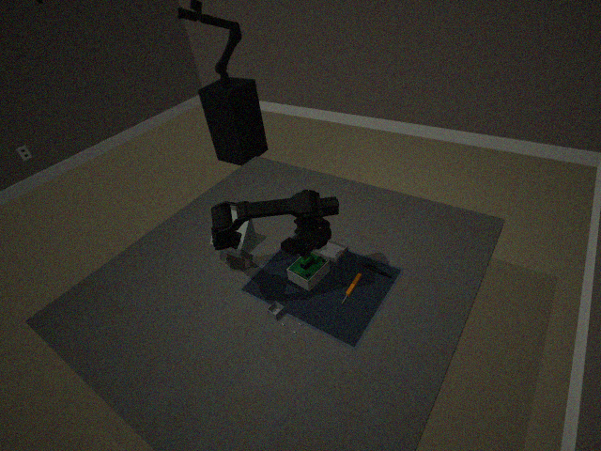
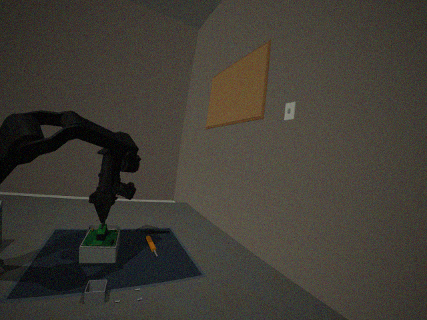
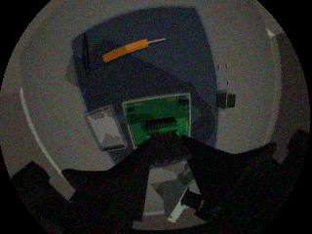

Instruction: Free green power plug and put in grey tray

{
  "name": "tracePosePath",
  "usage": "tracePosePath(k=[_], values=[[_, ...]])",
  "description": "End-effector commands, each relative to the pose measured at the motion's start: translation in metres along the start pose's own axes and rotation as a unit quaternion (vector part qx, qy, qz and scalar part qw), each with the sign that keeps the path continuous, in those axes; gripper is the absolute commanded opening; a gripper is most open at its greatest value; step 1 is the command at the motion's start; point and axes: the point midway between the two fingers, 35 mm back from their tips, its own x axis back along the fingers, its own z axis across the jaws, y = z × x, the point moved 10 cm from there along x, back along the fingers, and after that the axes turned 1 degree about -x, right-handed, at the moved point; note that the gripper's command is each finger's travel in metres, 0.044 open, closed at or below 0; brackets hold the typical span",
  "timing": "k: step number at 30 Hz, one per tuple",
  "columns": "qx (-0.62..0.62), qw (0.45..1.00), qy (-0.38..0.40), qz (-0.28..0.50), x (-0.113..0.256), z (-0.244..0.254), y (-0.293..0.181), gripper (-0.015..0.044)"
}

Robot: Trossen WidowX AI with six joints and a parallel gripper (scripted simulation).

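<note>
The screwdriver's handle (image 1: pixel 353 284) (image 2: pixel 150 243) (image 3: pixel 125 51) looks like smooth orange plastic, its shaft (image 1: pixel 345 298) (image 2: pixel 155 253) (image 3: pixel 157 40) like metal; the mat (image 1: pixel 334 310) (image 2: pixel 137 265) (image 3: pixel 161 29) appears matt.

We can't see everything here.
In the close view from the arm, the black gripper (image 1: pixel 306 253) (image 2: pixel 103 222) (image 3: pixel 166 140) hides the near edge of the green board (image 1: pixel 317 266) (image 2: pixel 111 237) (image 3: pixel 138 128), and we can't make out the green plug (image 1: pixel 306 259) (image 2: pixel 102 229). In the side view, the picture's edge cuts off the arm (image 2: pixel 51 119). The tiny white bits (image 1: pixel 294 332) (image 2: pixel 139 299) (image 3: pixel 223 66) are too small for us to name.
</note>
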Motion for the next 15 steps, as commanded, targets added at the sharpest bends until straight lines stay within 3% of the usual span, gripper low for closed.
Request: tracePosePath(k=[1, 11, 15], values=[[0.007, 1.000, -0.013, -0.017, 0.023, 0.008, -0.006, 0.0000], [0.010, 0.996, 0.092, -0.014, 0.030, -0.031, -0.005, 0.0000], [0.010, 0.995, 0.097, -0.014, 0.030, -0.033, -0.005, 0.0000]])
